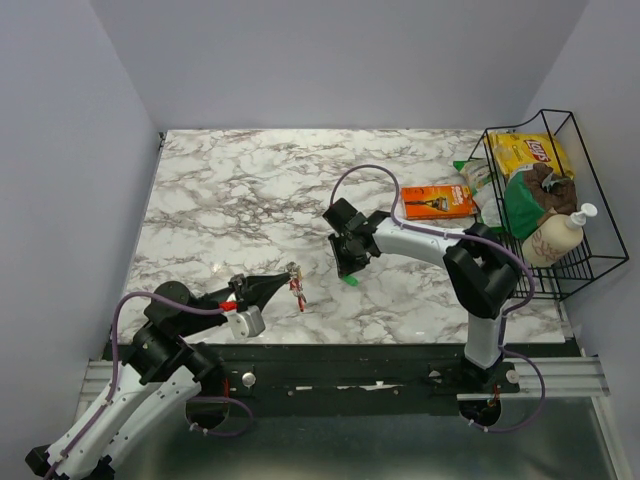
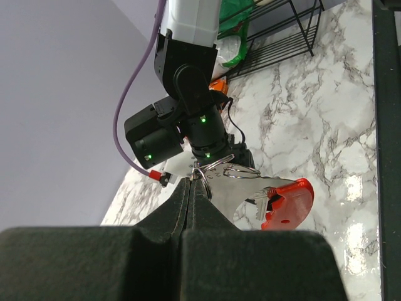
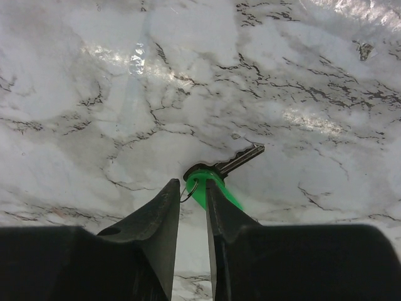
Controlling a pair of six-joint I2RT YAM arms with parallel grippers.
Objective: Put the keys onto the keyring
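**A:** Mid-task, looks like. Left gripper (image 2: 190, 185) clamped on the thin metal keyring (image 2: 240, 170), with a red plastic-headed key (image 2: 287, 202) already hanging off it.

**B:** Yep. Right gripper (image 3: 193, 186) down to a narrow gap over the green-headed key (image 3: 220, 170), flat on the white marble tabletop (image 3: 94, 94). Can't tell if actually pinching. Probably needs lifting, then lining up with the ring. Plain pale walls (image 1: 350, 60) all round.

Marble table (image 1: 250, 200); orange packet (image 1: 438, 202) beside black wire basket (image 1: 575, 268) holding chip bag (image 1: 530, 153), pump bottle (image 1: 555, 238).
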